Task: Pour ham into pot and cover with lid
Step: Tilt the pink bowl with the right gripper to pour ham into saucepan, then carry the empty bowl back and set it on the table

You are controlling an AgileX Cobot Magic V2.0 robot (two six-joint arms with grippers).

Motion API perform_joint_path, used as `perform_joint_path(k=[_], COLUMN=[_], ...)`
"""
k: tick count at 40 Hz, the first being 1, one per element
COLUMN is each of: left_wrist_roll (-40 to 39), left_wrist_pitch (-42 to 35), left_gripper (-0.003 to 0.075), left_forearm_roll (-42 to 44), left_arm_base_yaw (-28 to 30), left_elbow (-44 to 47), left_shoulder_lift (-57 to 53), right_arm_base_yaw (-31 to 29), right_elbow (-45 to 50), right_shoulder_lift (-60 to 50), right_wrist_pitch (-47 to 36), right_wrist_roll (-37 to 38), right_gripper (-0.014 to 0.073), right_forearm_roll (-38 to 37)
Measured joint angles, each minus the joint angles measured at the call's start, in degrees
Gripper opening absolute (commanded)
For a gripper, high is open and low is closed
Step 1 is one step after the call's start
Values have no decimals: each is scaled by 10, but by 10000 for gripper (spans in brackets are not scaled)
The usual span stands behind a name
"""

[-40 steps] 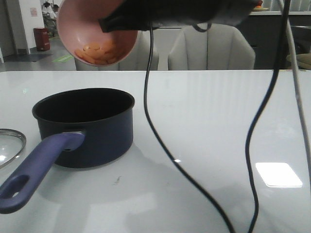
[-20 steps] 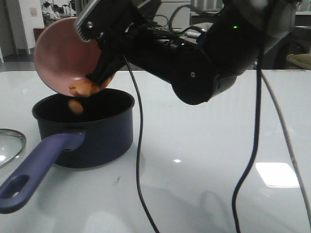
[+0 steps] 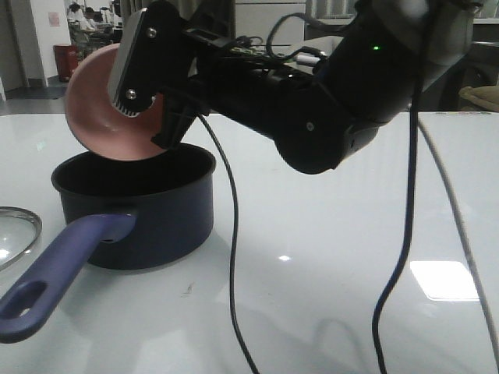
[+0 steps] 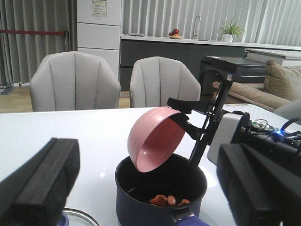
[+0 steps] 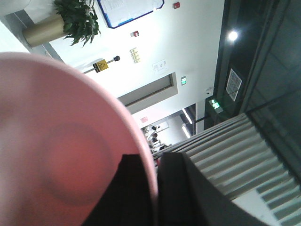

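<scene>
The dark navy pot (image 3: 148,210) stands at the front left, its purple-blue handle (image 3: 58,273) pointing at the camera. My right gripper (image 3: 152,117) is shut on the rim of the pink bowl (image 3: 93,117) and holds it tipped on its side just above the pot's far rim. The bowl (image 4: 155,139) looks empty. Several orange-pink ham slices (image 4: 167,200) lie on the pot's black bottom (image 4: 160,188). The glass lid (image 3: 15,234) lies flat to the left of the pot. My left gripper (image 4: 146,188) is open, low on the near side of the pot, with nothing between its fingers.
My right arm (image 3: 312,101) reaches across above the table from the right, and its black cables (image 3: 226,257) hang down to the table to the right of the pot. Two grey chairs (image 4: 117,84) stand beyond the table's far edge.
The right gripper tipped the already tilted bowl further over the pot. The ham slid out and dropped into the pot. The bowl now shows no ham.
</scene>
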Motion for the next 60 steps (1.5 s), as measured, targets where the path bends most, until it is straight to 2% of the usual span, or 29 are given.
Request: perform_joint_path(k=[5,12,15,18,29,38,49,60], left_wrist_roll=[0,0,0,0,0,0,0,0], left_wrist_pitch=[0,0,0,0,0,0,0,0], left_gripper=[625,625,625,625,625,625,625,625], left_forearm_roll=[0,0,0,0,0,0,0,0], left_arm_base_yaw=[0,0,0,0,0,0,0,0], left_elbow=[0,0,0,0,0,0,0,0], left_shoulder_lift=[0,0,0,0,0,0,0,0], right_arm_base_yaw=[0,0,0,0,-14,-99,-231,-276], right_elbow=[0,0,0,0,3,3,4,4], right_shoulder_lift=[0,-5,-22,-58,-209,-320,-326,-268], right_wrist_pitch=[0,7,51,153,516,737,921,1002], right_wrist_roll=[131,397,470,523,544,544,546,546], right_gripper=[136,136,136,136,136,136,136,136], right_forearm_roll=[39,135,164,189,200,200,198,194])
